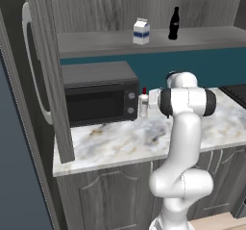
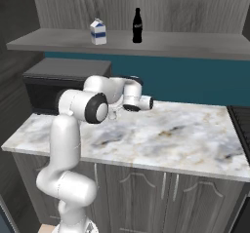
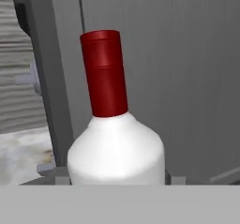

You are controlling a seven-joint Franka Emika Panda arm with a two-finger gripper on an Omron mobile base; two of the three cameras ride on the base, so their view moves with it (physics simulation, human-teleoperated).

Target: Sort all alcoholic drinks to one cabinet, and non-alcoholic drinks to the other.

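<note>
A white robot arm reaches over a marbled kitchen counter (image 1: pixel 120 142) toward its back left part. There a slim white bottle with a red cap (image 1: pixel 143 104) stands upright, just beside the right side of a dark microwave (image 1: pixel 98 96) and well back from the counter's front edge. In the hand view this bottle (image 3: pixel 112 134) sits very close, upright, its white shoulders between the gripper (image 3: pixel 112 178) fingers, whose tips show at either side of it. Whether the fingers press the bottle or stand slightly off it cannot be told.

The front half of the counter is bare marble, with open room from the microwave to the right end, where a dark stovetop (image 1: pixel 236 93) begins. A tall grey panel (image 1: pixel 50 80) rises at the counter's left front corner and closes that side.

Above the counter, over a teal back wall (image 2: pixel 195 81), runs a grey shelf (image 2: pixel 195 46). Near its middle stand a small white milk carton with a blue band (image 2: pixel 98 31) and, well apart to its right, a black cola bottle (image 2: pixel 137 26), both upright and set back from the shelf's front edge. Grey cabinet doors (image 2: pixel 146 193) sit below the counter.
</note>
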